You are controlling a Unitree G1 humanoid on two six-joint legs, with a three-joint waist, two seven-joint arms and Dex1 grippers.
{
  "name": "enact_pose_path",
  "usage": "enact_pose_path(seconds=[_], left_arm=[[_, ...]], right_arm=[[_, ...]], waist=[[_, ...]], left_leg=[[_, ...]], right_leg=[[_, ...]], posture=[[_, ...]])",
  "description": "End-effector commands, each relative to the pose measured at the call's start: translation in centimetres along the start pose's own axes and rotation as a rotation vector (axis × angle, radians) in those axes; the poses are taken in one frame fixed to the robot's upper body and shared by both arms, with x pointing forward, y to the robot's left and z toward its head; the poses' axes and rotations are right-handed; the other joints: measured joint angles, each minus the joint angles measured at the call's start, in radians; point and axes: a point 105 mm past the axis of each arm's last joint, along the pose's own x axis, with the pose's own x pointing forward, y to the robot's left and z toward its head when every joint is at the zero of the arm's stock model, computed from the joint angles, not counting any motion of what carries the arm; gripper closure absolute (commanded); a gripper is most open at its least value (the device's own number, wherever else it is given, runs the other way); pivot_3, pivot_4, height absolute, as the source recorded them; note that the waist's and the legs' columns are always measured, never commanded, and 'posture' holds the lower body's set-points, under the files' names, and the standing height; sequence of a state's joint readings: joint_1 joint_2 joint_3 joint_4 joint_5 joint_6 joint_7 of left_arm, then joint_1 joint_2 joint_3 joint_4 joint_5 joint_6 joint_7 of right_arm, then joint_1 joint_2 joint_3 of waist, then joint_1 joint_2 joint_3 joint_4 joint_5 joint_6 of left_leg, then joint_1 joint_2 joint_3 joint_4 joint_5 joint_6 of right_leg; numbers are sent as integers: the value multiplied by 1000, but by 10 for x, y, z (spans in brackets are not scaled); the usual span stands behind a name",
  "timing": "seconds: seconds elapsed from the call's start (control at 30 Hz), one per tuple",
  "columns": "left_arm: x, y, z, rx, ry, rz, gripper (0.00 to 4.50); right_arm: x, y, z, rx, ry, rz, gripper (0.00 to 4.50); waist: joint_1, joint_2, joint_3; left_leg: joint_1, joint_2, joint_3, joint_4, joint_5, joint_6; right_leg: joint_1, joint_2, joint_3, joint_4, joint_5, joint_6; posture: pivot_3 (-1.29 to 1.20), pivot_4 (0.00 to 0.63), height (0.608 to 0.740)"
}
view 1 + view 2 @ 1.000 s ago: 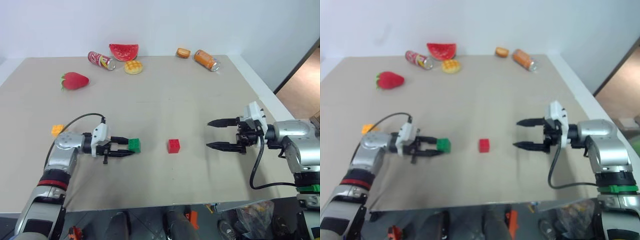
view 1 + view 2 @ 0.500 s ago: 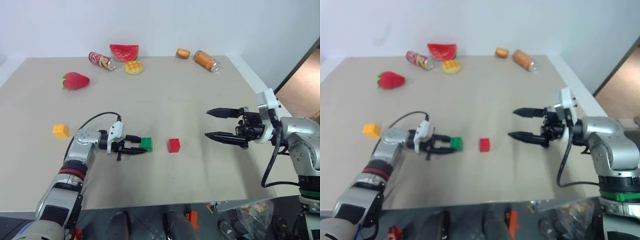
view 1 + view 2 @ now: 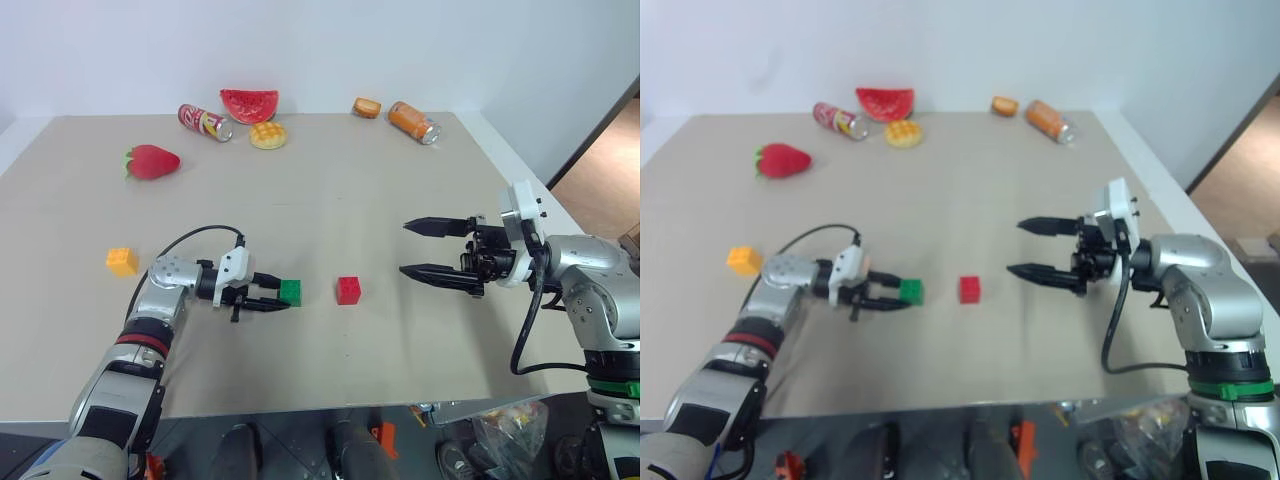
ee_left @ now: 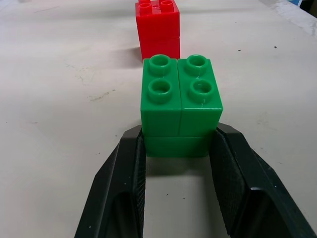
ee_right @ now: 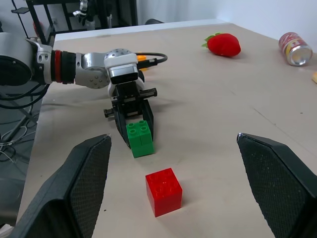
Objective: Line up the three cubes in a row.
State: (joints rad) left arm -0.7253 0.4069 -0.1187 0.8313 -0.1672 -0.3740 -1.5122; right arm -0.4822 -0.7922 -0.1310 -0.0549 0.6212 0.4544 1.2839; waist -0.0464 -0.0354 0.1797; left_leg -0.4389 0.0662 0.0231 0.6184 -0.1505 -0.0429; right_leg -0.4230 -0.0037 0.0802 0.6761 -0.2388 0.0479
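Looking down from the head, the left gripper (image 3: 279, 297) clamps its jaws on the small green studded plastic cube (image 3: 290, 292) on the beige desk (image 3: 380, 200), near the red studded plastic cube (image 3: 348, 290); the orange-yellow plastic cube (image 3: 122, 261) sits well apart. The right gripper (image 3: 412, 249) hovers, jaws wide apart. Left wrist view: green cube between both fingers (image 4: 121, 188), red cube just beyond.

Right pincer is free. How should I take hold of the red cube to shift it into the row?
Grip the red cube by two opposite smooth side walls, below the studded top. It sits upright and alone on the table, so the open right pincer could probably come in low from its own side; the green cube, held in the left pincer, occupies the other side.
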Motion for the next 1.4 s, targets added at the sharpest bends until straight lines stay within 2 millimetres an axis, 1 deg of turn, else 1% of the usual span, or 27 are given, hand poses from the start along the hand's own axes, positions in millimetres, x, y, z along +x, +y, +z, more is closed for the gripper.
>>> enact_pose_path(seconds=[0.03,0.1,0.2,0.23,0.27,0.3,0.33,0.4,0.47,0.53,0.6,0.67,0.77,0.87,0.97,1.0,1.07,1.17,1.2,1.27,1.3,1.4], left_arm=[[1,5,1,16,15,29,3226],[2,9,0,-8,10,61,3226],[1,15,0,-46,1,115,1638],[1,15,0,-58,-7,119,1638],[1,16,1,-53,-11,126,1171],[0,15,1,-50,-16,127,1011],[-1,11,2,-45,-21,109,486],[-2,5,4,-41,-34,73,22],[-6,0,4,-59,-39,51,22],[-11,-4,2,-38,-21,49,22],[-21,-7,0,-42,-6,63,22],[-38,-10,-2,-42,19,99,22],[-71,-16,-2,-27,67,173,22],[-101,-28,3,-38,97,244,22],[-123,-45,3,-51,163,322,22],[-126,-52,0,-81,202,348,22],[-129,-63,0,-177,207,428,22],[-121,-81,16,-253,120,501,22],[-119,-89,20,-319,70,575,22],[-119,-102,23,-421,38,678,22],[-122,-108,23,-488,1,749,22],[-148,-114,18,-597,-97,1036,22]], right_arm=[[-1,-1,9,-48,-13,0,284],[-1,-1,9,-49,-13,-2,284],[-1,-2,8,-52,-12,-4,284],[-1,-3,9,-52,-13,-5,284],[-1,-4,9,-53,-13,-5,284],[-1,-4,9,-55,-12,-5,284],[-1,-5,9,-56,-13,-5,284],[0,-6,9,-59,-13,-4,284],[0,-7,10,-62,-15,0,284],[2,-8,11,-64,-18,4,284],[3,-9,11,-67,-18,10,284],[3,-9,12,-72,-15,19,284],[4,-11,13,-80,-12,25,284],[6,-12,16,-91,-13,37,284],[12,-15,18,-110,-17,44,284],[15,-17,19,-117,-19,43,284],[22,-19,21,-127,-24,54,284],[31,-17,22,-137,-20,89,284],[36,-14,22,-145,-21,112,284],[41,-12,22,-155,-22,140,284],[42,-11,22,-155,-29,149,284],[45,-12,20,-151,-34,164,284]], waist=[[0,0,0],[0,0,0],[0,0,0],[0,0,0],[0,0,0],[0,0,0],[0,0,0],[-1,0,0],[-3,0,0],[-3,0,0],[-3,0,0],[-7,0,0],[-12,0,0],[-15,1,0],[-15,1,1],[-15,1,1],[-17,1,1],[-15,1,1],[-13,1,1],[-12,1,1],[-11,1,1],[-10,1,1]], left_leg=[[0,0,0,0,0,0],[0,0,0,1,0,0],[0,0,0,1,1,2],[0,0,0,1,1,2],[0,0,0,1,2,2],[1,0,0,1,3,4],[1,0,0,1,3,4],[1,0,0,1,3,5],[1,0,1,1,4,4],[1,0,1,0,3,4],[0,0,1,-1,3,4],[0,0,1,-2,3,4],[1,1,0,-4,2,4],[1,2,0,-5,2,4],[1,1,1,-6,2,4],[1,1,2,-6,2,4],[2,1,3,-6,2,4],[1,1,4,-6,2,4],[1,1,4,-6,2,4],[1,1,4,-6,2,3],[1,1,4,-6,2,3],[2,1,3,-6,2,3]], right_leg=[[0,0,0,0,0,0],[0,0,0,0,0,-1],[1,0,0,0,1,-2],[1,0,0,0,1,-3],[1,0,0,0,1,-3],[1,0,0,0,2,-4],[1,0,0,0,2,-4],[1,0,0,0,3,-5],[0,0,1,0,3,-5],[0,0,1,0,3,-5],[-1,0,1,0,2,-4],[-1,1,1,0,2,-2],[-3,2,1,1,1,-3],[-4,2,1,2,0,-4],[-3,0,0,2,-4,-9],[-4,-1,0,2,-4,-9],[-4,-3,0,2,-4,-9],[-4,-4,-1,1,-4,-9],[-4,-5,-1,1,-4,-9],[-4,-6,-1,1,-5,-9],[-4,-6,-1,1,-5,-9],[-4,-5,-2,1,-5,-9]], posture=[[0,150,740],[0,150,740],[0,150,740],[0,150,740],[0,150,740],[0,150,740],[0,150,740],[0,150,740],[0,150,740],[0,150,740],[0,150,740],[0,150,740],[0,150,740],[0,150,740],[0,150,740],[0,150,740],[0,150,740],[0,150,740],[0,150,740],[0,150,740],[0,150,740],[0,150,740]])
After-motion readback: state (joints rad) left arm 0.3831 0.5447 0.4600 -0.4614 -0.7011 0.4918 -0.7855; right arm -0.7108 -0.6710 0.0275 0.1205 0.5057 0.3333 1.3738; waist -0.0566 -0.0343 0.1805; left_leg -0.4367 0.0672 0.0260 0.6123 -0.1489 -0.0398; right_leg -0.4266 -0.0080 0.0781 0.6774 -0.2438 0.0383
